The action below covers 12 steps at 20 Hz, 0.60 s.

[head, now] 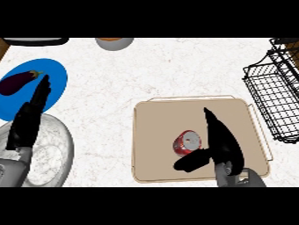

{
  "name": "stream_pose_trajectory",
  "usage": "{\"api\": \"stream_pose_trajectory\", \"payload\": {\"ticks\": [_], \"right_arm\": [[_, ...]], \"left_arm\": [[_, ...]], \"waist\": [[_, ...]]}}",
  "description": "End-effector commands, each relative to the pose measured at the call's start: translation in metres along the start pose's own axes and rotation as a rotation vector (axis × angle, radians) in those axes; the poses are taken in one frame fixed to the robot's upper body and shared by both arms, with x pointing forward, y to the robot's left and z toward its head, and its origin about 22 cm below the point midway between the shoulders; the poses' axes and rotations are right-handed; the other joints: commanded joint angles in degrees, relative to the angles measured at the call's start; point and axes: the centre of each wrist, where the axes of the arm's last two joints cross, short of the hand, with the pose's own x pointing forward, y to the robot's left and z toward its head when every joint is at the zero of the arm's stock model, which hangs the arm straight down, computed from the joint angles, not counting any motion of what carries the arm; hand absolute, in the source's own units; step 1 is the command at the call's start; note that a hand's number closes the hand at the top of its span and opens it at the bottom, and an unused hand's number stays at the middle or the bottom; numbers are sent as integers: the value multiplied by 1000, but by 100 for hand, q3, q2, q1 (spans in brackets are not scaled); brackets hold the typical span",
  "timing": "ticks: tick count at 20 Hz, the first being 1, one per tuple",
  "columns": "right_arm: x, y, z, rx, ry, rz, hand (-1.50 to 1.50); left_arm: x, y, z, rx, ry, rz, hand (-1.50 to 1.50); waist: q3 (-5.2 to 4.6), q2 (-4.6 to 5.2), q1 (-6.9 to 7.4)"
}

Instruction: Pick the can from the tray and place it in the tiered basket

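Observation:
A red can (186, 143) with a silver top lies on the beige tray (168, 112), in its lower middle. My right hand (222, 141) hovers just right of the can, fingers straight and pointing up the view, thumb (191, 161) stretched out below the can. It is open and does not hold the can. The black wire tiered basket (282, 94) stands at the right edge, to the right of the tray. At the left, my left hand (27, 118) rests open with its fingers up.
A blue plate (51, 74) carrying a dark purple eggplant (17, 82) lies at the upper left. Below it sits a grey-white plate (51, 151), partly under my left forearm. A grey bowl (114, 42) and a dark object (35, 41) stand at the far edge.

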Motion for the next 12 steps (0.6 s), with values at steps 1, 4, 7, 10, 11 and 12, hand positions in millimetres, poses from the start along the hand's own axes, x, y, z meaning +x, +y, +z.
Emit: {"api": "stream_pose_trajectory", "payload": {"ticks": [1, 4, 7, 10, 11, 12], "right_arm": [[7, -4, 1, 2, 222, 24, -150], [13, 12, 3, 21, 216, 28, -150], [3, -2, -1, 32, 213, 21, -150], [12, 18, -10, 53, 213, 29, -150], [13, 26, -19, 50, 219, 6, -150], [7, 23, -3, 54, 211, 10, -150]], "left_arm": [[6, 5, -7, 16, -10, 0, 0], [18, 3, -12, 2, -3, -3, 0], [-6, -5, 1, -1, 10, 5, 0], [-8, -13, -8, 17, -5, -7, 0], [8, -12, -3, 0, -15, 4, 0], [-2, 7, 4, -4, -7, -2, 0]], "waist": [[5, 4, -12], [7, 4, -6], [6, 3, -21], [5, 22, -11], [10, 14, 50], [8, 0, 29]]}}
